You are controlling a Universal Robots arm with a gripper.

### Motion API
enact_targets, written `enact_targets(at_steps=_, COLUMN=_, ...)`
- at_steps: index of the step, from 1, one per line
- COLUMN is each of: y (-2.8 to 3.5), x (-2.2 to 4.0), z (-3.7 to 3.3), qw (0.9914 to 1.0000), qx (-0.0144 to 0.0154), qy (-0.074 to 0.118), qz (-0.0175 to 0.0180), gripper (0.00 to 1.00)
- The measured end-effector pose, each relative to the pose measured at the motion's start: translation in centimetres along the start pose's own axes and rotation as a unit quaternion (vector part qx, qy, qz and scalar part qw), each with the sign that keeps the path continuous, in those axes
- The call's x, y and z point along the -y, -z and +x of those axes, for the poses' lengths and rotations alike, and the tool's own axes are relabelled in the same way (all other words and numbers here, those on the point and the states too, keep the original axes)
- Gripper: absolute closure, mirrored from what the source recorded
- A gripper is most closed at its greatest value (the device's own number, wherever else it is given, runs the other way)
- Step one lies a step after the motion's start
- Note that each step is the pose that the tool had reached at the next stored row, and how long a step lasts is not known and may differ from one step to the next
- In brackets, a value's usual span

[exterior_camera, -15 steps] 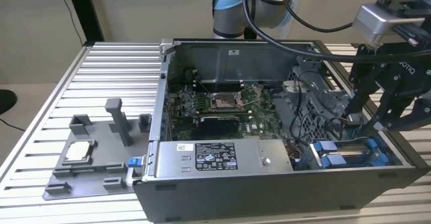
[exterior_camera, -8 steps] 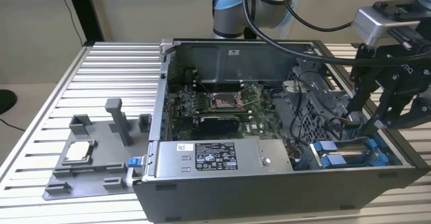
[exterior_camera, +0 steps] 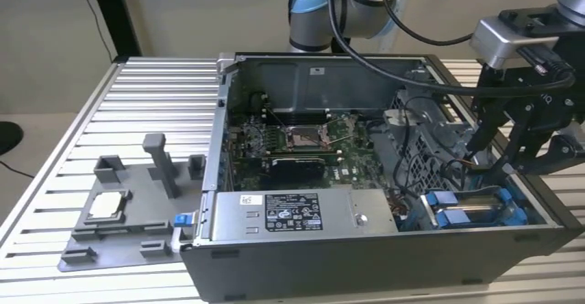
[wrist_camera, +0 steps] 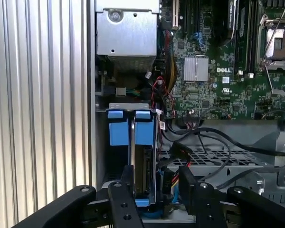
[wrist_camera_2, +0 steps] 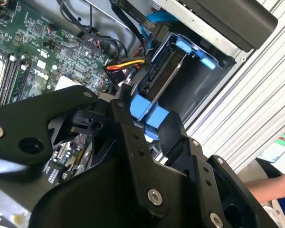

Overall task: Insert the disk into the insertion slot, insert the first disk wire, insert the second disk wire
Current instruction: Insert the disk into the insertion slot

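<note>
The disk stands on edge in its blue caddy, down inside the insertion slot at the case's front corner, on the exterior view's right. Two blue caddy tabs show at its far end. My gripper hangs over the disk's near end, its black fingers on either side of the blue caddy and wide open. A yellow, red and black wire ends close beside the disk. A blue flat wire lies further back in the case.
The grey power-supply box sits beside the slot, with the motherboard behind it. A grey fixture tray lies on the ribbed table at the exterior view's left. A person's hand shows beyond the case.
</note>
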State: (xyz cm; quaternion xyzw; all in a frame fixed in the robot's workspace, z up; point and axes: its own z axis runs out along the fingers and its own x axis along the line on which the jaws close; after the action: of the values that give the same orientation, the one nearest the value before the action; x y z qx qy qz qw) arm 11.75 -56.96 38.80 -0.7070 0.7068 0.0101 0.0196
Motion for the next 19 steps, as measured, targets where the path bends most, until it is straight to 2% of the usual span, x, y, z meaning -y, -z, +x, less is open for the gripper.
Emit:
enact_targets(at_steps=13, y=-0.02, x=-0.01, z=-0.01, qw=1.00000, qx=0.0003, qy=0.000, qz=0.0002, gripper=0.00)
enact_targets(at_steps=16, y=-0.22, x=-0.02, z=0.00, qw=0.99999, qx=0.0020, qy=0.000, qz=0.0032, gripper=0.00)
enact_targets(at_steps=19, y=-0.45, x=-0.02, z=0.01, qw=0.99996, qx=0.0034, qy=0.000, qz=0.0088, gripper=0.00)
